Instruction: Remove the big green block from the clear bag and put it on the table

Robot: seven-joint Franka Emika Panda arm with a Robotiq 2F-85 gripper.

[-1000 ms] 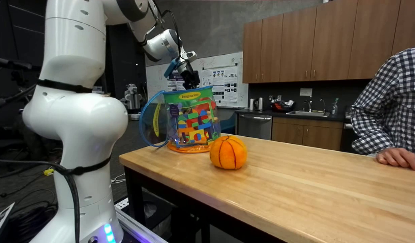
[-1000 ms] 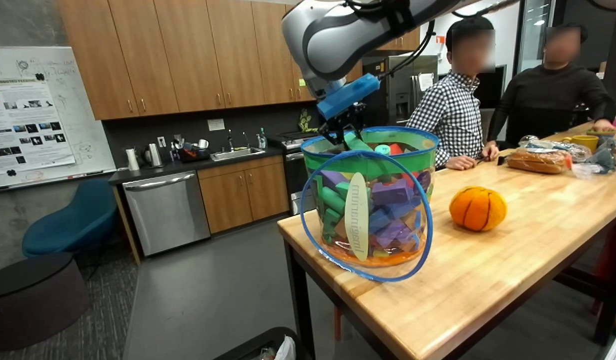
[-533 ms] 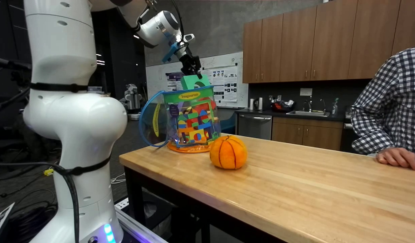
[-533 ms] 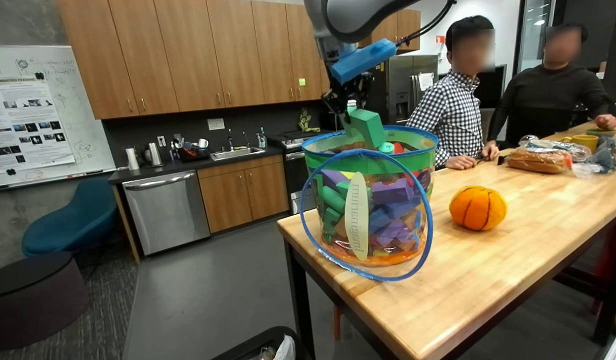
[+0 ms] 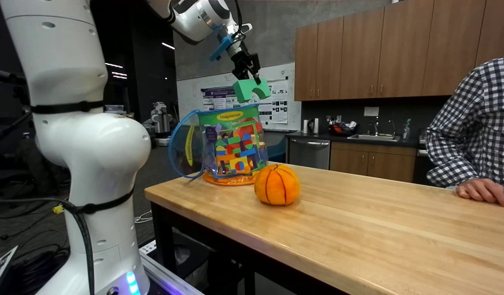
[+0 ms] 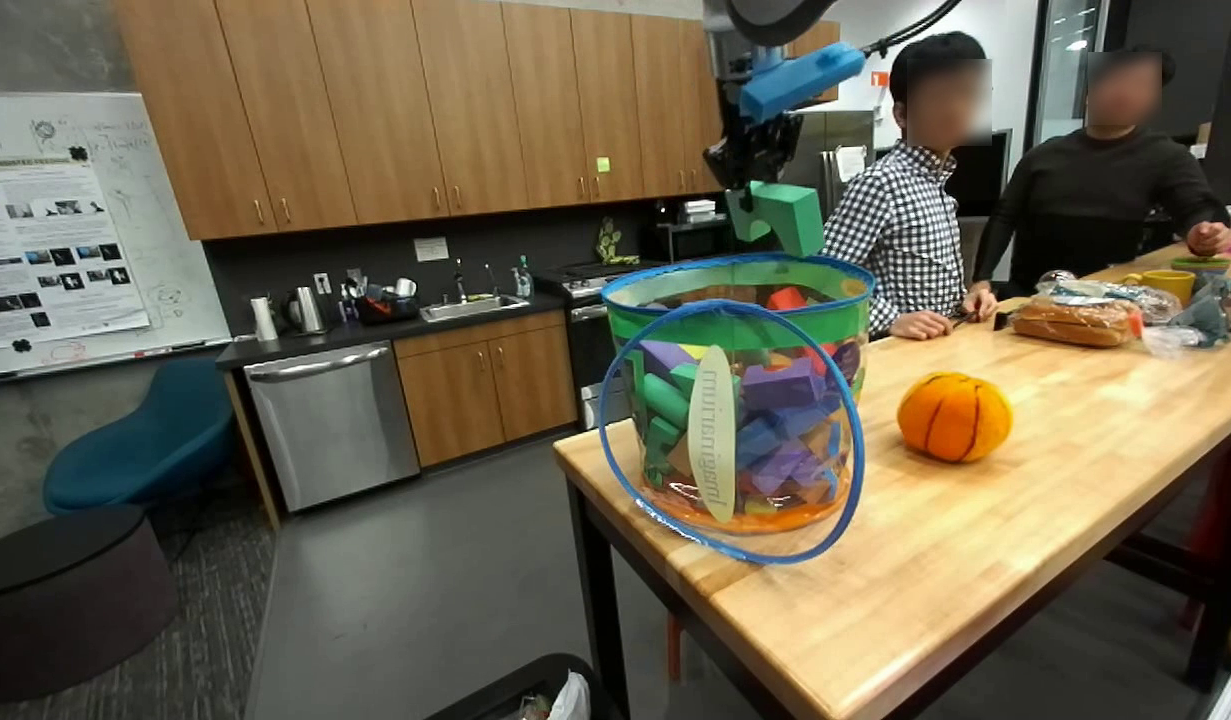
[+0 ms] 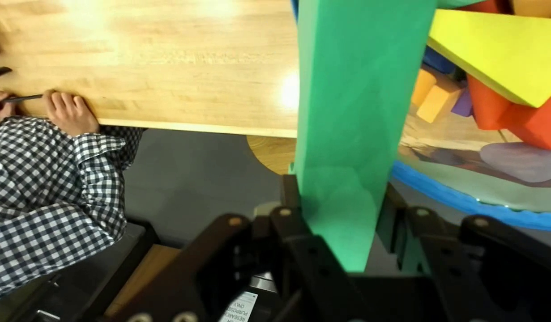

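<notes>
The big green block (image 5: 244, 91) is an arch-shaped block; it also shows in an exterior view (image 6: 797, 220) and fills the middle of the wrist view (image 7: 356, 98). My gripper (image 7: 340, 190) is shut on it, one finger on each side. In both exterior views the block hangs in the air above the clear bag's rim, with a gap under it. The clear bag (image 5: 229, 119) stands open on the table (image 5: 358, 237), its round blue-edged lid (image 6: 615, 470) hanging down. Multicoloured blocks fill the bag; in the wrist view its blue rim (image 7: 472, 201) and several blocks show at the right.
An orange plush basketball (image 5: 277, 185) stands on the table beside the bag. Bagged bread (image 6: 1075, 322) and a yellow mug (image 6: 1170, 286) lie farther along the table. A person in a checked shirt (image 6: 865, 215) has hands on its edge; another person (image 6: 1085, 190) stands behind.
The gripper has risen out of the bag with the green block and moved sideways, to the right in both exterior views. The block was mostly inside the bag one second ago.
</notes>
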